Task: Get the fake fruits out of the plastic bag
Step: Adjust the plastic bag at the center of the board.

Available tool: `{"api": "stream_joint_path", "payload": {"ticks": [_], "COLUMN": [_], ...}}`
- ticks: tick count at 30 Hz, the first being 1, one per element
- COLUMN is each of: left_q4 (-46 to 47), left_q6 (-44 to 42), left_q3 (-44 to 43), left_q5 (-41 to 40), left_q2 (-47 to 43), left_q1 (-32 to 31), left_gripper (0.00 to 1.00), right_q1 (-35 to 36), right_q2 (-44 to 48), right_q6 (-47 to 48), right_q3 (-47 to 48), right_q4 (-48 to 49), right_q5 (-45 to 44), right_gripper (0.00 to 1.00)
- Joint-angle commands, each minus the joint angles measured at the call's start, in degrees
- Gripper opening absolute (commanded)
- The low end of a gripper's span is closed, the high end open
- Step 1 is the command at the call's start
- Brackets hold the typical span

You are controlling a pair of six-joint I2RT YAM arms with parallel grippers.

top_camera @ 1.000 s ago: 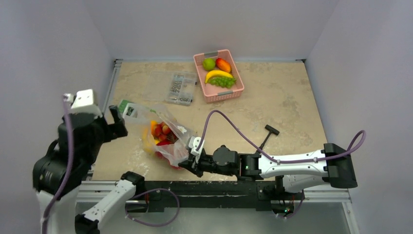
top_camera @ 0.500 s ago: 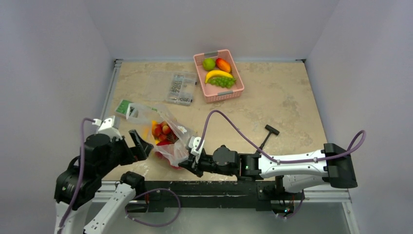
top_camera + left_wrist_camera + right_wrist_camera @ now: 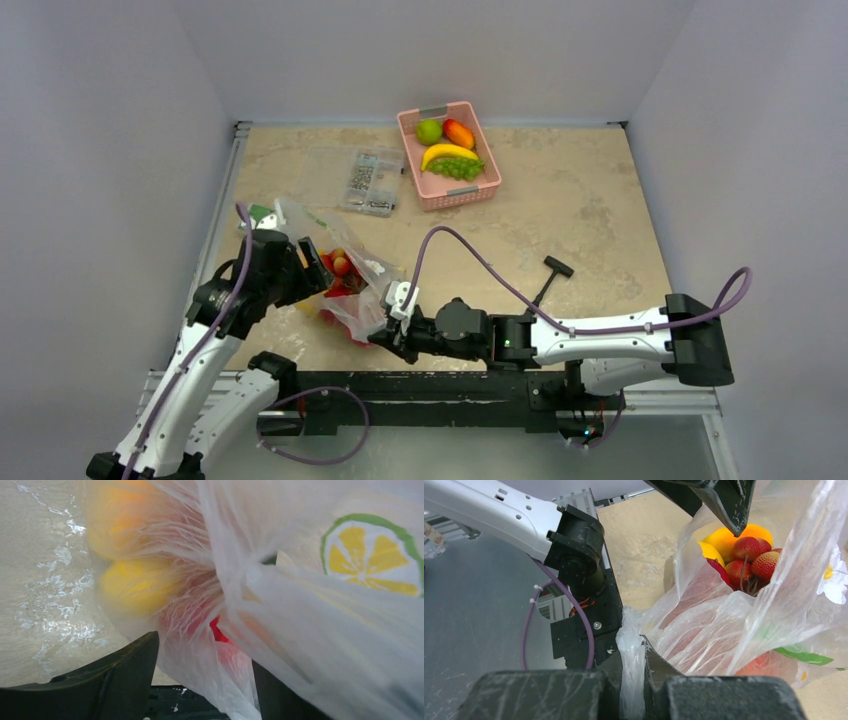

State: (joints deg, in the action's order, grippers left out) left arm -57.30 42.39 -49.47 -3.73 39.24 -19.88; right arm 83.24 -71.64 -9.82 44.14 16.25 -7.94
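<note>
At the table's eight o'clock, the left gripper (image 3: 313, 268) hung with fingers apart astride the plastic bag (image 3: 355, 305), the fake fruits (image 3: 338, 266) inside it, while at the bag's four o'clock corner the right gripper (image 3: 388, 328) pinched its film tight.
</note>
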Motion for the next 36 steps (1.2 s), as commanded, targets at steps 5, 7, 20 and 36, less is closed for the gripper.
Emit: {"api": "stream_joint_path", "payload": {"ticks": [5, 7, 20, 36], "left_q4": [7.71, 7.96, 15.66, 16.73], "left_q6": [-6.30, -6.53, -1.00, -9.13], "left_q3": [-1.27, -2.00, -13.63, 3.36], "left_q5": [-3.44, -4.78, -7.59, 8.09], "left_q2": [7.02, 7.80, 7.51, -7.20], "left_q1": [0.37, 0.41, 9.12, 18.31], "left_gripper": [0.29, 0.03, 0.00, 0.00], "right_q1": [0.26, 0.25, -0.53, 3.53], "right_q2": [1.55, 0.89, 0.55, -10.96], "right_q6": [5.95, 8.60, 27.20, 1.81], "right_q3": [5.07, 6.68, 13.90, 9.48], "right_q4": [-0.84, -1.94, -9.27, -7.76], "right_q5": [-0.03, -0.59, -14.05, 19.56], "right_gripper": [0.00, 0.00, 0.00, 0.22]}}
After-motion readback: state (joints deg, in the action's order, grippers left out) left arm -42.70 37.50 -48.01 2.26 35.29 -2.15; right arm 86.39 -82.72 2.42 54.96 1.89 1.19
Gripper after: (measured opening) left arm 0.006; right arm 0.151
